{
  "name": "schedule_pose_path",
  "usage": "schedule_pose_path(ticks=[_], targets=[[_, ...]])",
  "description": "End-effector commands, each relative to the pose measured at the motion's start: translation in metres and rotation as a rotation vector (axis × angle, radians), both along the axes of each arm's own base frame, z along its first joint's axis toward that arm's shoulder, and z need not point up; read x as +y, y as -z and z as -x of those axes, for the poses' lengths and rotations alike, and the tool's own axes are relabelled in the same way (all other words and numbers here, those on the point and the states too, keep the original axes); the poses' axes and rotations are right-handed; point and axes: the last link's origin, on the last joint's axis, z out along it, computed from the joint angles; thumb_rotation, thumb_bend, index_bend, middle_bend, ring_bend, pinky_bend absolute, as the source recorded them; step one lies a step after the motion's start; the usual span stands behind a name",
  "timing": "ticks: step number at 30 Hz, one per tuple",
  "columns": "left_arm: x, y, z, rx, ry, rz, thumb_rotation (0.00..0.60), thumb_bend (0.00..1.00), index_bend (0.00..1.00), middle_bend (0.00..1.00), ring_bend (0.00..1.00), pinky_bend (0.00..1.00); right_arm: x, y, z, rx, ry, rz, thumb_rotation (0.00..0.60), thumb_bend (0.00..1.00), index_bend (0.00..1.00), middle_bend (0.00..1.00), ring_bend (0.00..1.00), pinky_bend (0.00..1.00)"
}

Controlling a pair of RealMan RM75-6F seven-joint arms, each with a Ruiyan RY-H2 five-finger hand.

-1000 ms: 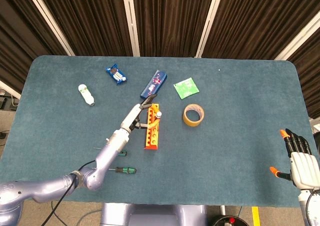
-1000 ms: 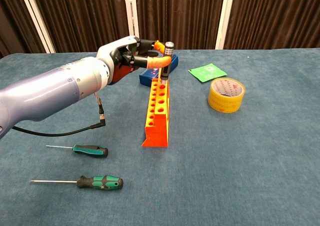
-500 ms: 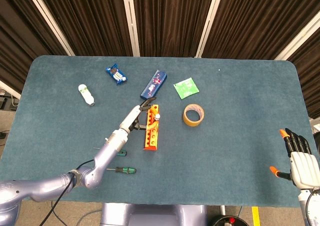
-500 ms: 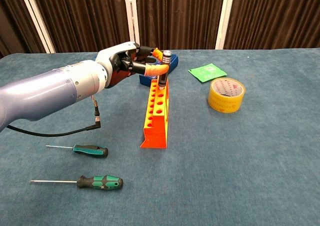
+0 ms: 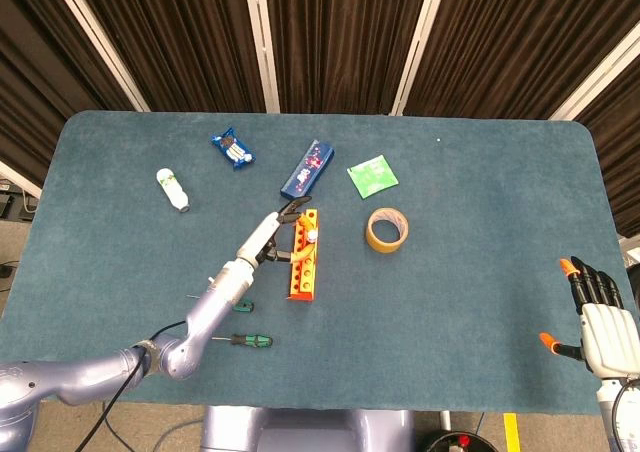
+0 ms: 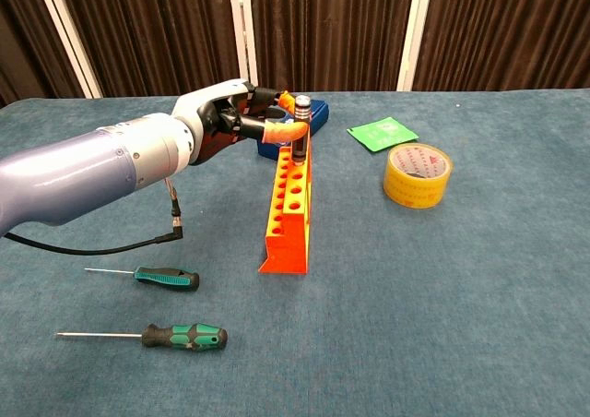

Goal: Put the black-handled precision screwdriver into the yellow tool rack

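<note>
The yellow-orange tool rack (image 6: 290,209) (image 5: 303,265) lies mid-table, running away from me. At its far end the black-handled precision screwdriver (image 6: 300,114) (image 5: 312,235) stands upright, its shaft down in one of the end holes. My left hand (image 6: 230,124) (image 5: 270,237) reaches in from the left and pinches the handle between orange-tipped fingertips (image 6: 281,133). My right hand (image 5: 600,322) rests at the table's near right edge, fingers apart and holding nothing; the chest view does not show it.
Two green-handled screwdrivers (image 6: 168,277) (image 6: 184,336) lie near the front left. A yellow tape roll (image 6: 417,174) and a green packet (image 6: 383,133) sit right of the rack. A blue box (image 5: 307,168), a blue snack pack (image 5: 233,149) and a white bottle (image 5: 173,189) lie further back.
The left hand has come down with the screwdriver, so the handle sits lower and its shaft has sunk into the rack's end hole. The right hand has not moved.
</note>
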Motion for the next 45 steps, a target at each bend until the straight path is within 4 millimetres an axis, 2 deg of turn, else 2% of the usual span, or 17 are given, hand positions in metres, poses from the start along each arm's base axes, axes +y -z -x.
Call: schedule_pose_path(ticks=[1,6,9,12,17,20,30,35,39,45], targets=[[0.000,-0.001,0.001,0.001,0.000,-0.003,0.600,0.36,0.62,0.04,0.00,0.02,0.000,0.000,0.000,0.001,-0.001,-0.001,0.600,0.03,0.00,0.00,0.00,0.00],[-0.002,-0.001,0.004,0.010,-0.003,0.000,0.600,0.36,0.62,0.04,0.00,0.02,0.000,0.000,0.000,0.002,-0.002,-0.001,0.600,0.04,0.00,0.00,0.00,0.00],[-0.002,-0.002,0.008,0.028,-0.001,0.002,0.600,0.30,0.60,0.03,0.00,0.00,0.000,0.000,-0.001,-0.002,-0.002,0.000,0.600,0.04,0.01,0.00,0.00,0.00],[-0.002,-0.003,0.011,0.056,0.008,-0.008,0.600,0.23,0.53,0.01,0.00,0.00,0.000,0.000,-0.001,-0.004,-0.003,-0.001,0.600,0.04,0.01,0.00,0.00,0.00],[-0.003,-0.007,0.011,0.086,0.037,-0.017,0.600,0.14,0.31,0.00,0.00,0.00,0.000,0.000,-0.001,0.000,-0.006,0.000,0.600,0.04,0.01,0.00,0.00,0.00],[-0.003,-0.008,0.010,0.083,0.037,-0.018,0.600,0.13,0.25,0.00,0.00,0.00,0.000,0.001,-0.001,0.001,-0.006,-0.001,0.600,0.04,0.01,0.00,0.00,0.00],[0.005,-0.032,0.003,0.028,0.027,-0.071,0.600,0.13,0.25,0.00,0.00,0.00,0.000,0.001,0.000,0.003,-0.005,-0.001,0.600,0.04,0.01,0.00,0.00,0.00],[0.006,-0.052,0.004,0.040,0.043,-0.134,0.600,0.13,0.25,0.00,0.00,0.00,0.000,0.000,0.000,0.008,-0.006,-0.001,0.600,0.04,0.01,0.00,0.00,0.00],[0.000,-0.069,0.020,0.173,0.101,-0.241,0.600,0.13,0.25,0.00,0.00,0.00,0.000,0.000,0.000,0.013,-0.007,0.000,0.600,0.04,0.01,0.00,0.00,0.00],[-0.015,-0.100,0.055,0.410,0.193,-0.449,0.600,0.13,0.25,0.00,0.00,0.00,0.000,0.000,-0.001,0.016,-0.022,0.013,0.600,0.04,0.01,0.00,0.00,0.00]])
